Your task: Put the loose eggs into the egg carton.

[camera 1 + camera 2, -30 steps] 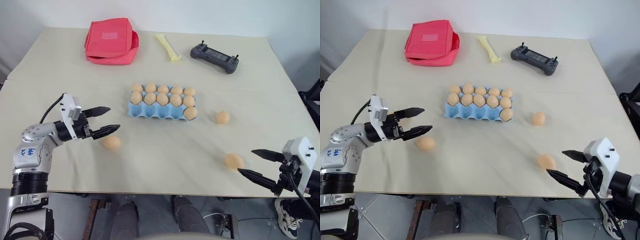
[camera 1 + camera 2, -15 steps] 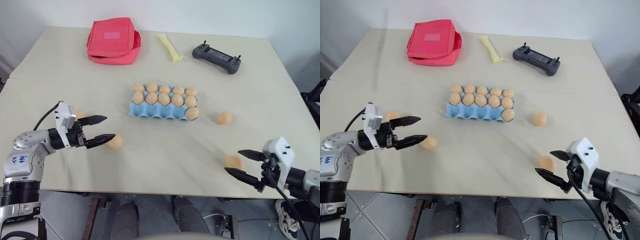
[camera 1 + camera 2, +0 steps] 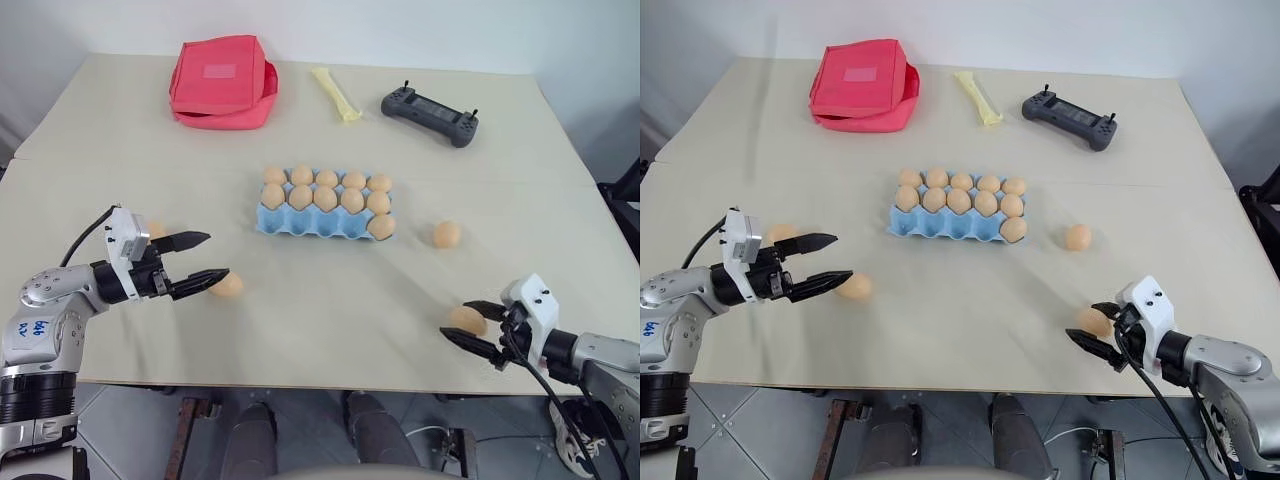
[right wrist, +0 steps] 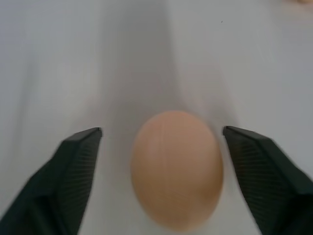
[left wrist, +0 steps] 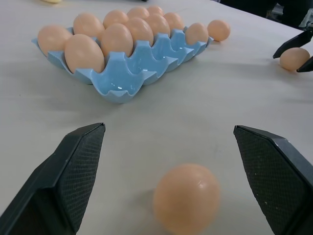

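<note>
Smooth tan egg [image 4: 177, 169] sits untouched between the right pincer's [image 3: 478, 328] parted fingers.

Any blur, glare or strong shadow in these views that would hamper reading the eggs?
Right wrist view: the egg between the hand's fingers is soft, out of focus. Left wrist view: near egg slightly soft, egg carton sharp with small glints. Eye views: even light, faint shadows.

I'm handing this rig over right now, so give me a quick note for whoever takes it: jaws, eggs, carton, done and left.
Left gripper: jaws open, egg on the table just past its tips.
Right gripper: jaws open either side of an egg near the table's front edge, not gripping yet.
Other loose eggs: one right of the egg carton, one behind the left gripper.
Carton: eleven filled, four front cups empty.
Left: those four eggs.
</note>
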Available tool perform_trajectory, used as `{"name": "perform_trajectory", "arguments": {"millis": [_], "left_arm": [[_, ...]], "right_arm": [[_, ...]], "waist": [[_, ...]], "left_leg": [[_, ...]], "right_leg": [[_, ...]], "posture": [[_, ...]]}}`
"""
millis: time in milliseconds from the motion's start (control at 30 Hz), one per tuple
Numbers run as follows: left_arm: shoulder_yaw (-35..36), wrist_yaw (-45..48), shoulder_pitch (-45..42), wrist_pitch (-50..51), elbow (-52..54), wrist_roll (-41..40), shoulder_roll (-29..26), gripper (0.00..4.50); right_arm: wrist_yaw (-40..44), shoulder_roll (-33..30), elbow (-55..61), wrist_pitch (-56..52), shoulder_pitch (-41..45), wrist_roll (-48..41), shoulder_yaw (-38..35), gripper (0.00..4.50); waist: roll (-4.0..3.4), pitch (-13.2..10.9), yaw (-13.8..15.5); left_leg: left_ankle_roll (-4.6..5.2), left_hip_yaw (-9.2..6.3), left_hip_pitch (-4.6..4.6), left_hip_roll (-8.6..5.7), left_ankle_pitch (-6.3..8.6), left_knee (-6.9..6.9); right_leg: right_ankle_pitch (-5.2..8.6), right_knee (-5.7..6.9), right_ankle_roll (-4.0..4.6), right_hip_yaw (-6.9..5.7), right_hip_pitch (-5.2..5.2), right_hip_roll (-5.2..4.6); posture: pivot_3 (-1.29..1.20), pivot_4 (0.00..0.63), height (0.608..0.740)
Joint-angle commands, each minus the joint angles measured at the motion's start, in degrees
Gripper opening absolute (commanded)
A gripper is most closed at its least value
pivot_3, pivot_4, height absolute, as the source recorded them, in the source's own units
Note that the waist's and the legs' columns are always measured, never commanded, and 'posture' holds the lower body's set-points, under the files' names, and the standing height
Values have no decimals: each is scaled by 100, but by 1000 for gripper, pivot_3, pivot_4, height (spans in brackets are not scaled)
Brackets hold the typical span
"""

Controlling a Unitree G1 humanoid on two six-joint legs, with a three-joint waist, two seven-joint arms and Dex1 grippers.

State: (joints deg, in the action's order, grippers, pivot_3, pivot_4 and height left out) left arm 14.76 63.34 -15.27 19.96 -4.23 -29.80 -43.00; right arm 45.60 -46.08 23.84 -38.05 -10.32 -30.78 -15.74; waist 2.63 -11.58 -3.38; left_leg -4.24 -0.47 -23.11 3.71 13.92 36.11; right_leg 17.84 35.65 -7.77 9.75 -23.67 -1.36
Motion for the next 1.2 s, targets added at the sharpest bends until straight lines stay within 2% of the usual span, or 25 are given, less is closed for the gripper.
{"name": "perform_trajectory", "arguments": {"millis": [33, 100, 200, 300, 500, 667, 767, 967, 1200], "left_arm": [[154, -48, 21, -19, 235, -148, 12, 4500], [157, -60, 33, -25, 243, -149, 14, 4500], [165, -100, 45, -27, 271, -153, 31, 4500], [172, -122, 58, -36, 283, -160, 38, 4500], [182, -183, 66, -51, 317, -164, 64, 4500], [214, -244, 97, -49, 385, -172, 89, 4500], [308, -332, 126, -85, 456, -181, 117, 4500], [582, -567, 249, -207, 602, -210, 184, 4500], [746, -629, 469, -203, 804, -245, 166, 4500]], "right_arm": [[134, -71, 26, 99, 96, -61, -134, 2451], [204, -162, 87, 28, 124, -115, -181, 1787], [229, -225, 184, -26, 221, -176, -244, 1422], [141, -260, 319, -194, 519, -320, -283, 1413], [-152, -66, 249, -514, 2072, -404, 289, 1406], [-616, 739, -254, -552, 3510, -159, 1126, 1406], [-915, 1413, -796, -346, 4226, 155, 1589, 1406], [-1265, 2496, -2309, 437, 5030, 909, 2116, 1406], [-932, 2813, -2929, 879, 5228, 1219, 2346, 1406]], "waist": [[0, 0, -1], [0, 0, 1], [0, 0, 2], [0, 0, -15], [0, 0, -57], [0, 0, -147], [0, 0, -157], [-1, 0, -159], [-1, 0, -157]], "left_leg": [[0, 0, 0, 0, 0, 0], [0, 0, 0, 0, 0, 1], [0, 0, 0, 0, 0, -1], [0, 0, 0, 0, 0, 1], [5, 0, 3, 1, -5, 3], [6, 0, -1, 0, -5, -4], [4, 0, -3, 1, -3, -11], [1, -1, -10, 2, -1, -25], [-3, -1, -14, 2, 1, -39]], "right_leg": [[0, 0, 0, 0, 0, 0], [0, 0, 0, 0, 0, 0], [0, 0, -1, 0, 0, 0], [-1, 1, -1, 0, 0, 0], [-4, 4, 2, 1, 1, 1], [-4, 2, 1, 1, -3, 0], [-23, 11, -34, -2, -10, 0], [-38, 29, -65, -7, -31, 1], [-34, 29, -62, -10, -38, -1]], "posture": [[0, 150, 740], [0, 150, 740], [0, 150, 740], [0, 150, 740], [0, 150, 740], [0, 150, 740], [0, 150, 740], [0, 150, 740], [0, 150, 740]]}}
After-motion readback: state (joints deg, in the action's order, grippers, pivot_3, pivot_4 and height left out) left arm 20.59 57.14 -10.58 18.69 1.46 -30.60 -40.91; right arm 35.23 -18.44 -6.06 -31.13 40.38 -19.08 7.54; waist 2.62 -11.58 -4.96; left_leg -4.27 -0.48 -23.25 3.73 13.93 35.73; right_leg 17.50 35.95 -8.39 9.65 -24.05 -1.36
